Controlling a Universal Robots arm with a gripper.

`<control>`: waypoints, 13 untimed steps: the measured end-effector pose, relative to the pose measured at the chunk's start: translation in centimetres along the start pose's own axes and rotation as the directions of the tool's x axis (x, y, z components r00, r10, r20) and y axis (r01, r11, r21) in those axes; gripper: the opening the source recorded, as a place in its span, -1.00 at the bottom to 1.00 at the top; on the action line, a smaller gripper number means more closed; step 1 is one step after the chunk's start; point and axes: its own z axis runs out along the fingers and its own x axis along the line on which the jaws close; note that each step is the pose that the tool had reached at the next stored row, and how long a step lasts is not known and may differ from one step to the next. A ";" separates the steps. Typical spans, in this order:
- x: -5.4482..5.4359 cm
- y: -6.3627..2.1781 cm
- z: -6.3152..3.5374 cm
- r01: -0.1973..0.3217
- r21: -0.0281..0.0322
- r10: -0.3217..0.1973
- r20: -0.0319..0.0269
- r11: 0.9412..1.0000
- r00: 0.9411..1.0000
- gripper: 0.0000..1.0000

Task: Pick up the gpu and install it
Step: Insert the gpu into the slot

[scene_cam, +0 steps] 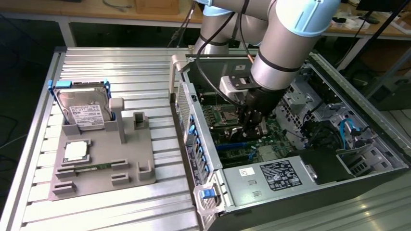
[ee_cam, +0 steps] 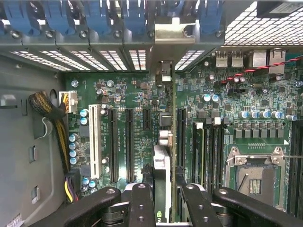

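My gripper (ee_cam: 166,201) is deep inside the open computer case (scene_cam: 385,159), low over the green motherboard (ee_cam: 128,94). It is shut on the gpu (ee_cam: 162,165), a thin card seen edge-on between the two black fingers (ee_cam: 142,203). The card runs parallel to the long black expansion slots (ee_cam: 129,146). Its silvery end bracket (ee_cam: 173,30) reaches the case's rear wall, among the blue slot latches (ee_cam: 94,14). Whether the card's edge sits in a slot I cannot tell. In the exterior view the gripper (scene_cam: 253,126) stands over the middle of the board, hiding the card.
On the table at the exterior view's left, a grey fixture (scene_cam: 138,175) holds a hard drive (scene_cam: 80,108), a square chip (scene_cam: 76,150) and a green memory stick (scene_cam: 96,167). Inside the case are a power supply (scene_cam: 270,178), the CPU socket (ee_cam: 255,175) and a cable bundle (ee_cam: 47,106).
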 end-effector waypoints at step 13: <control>0.0 0.76 1.34 -0.001 -0.020 0.001 0.032 1.000 0.999 -0.46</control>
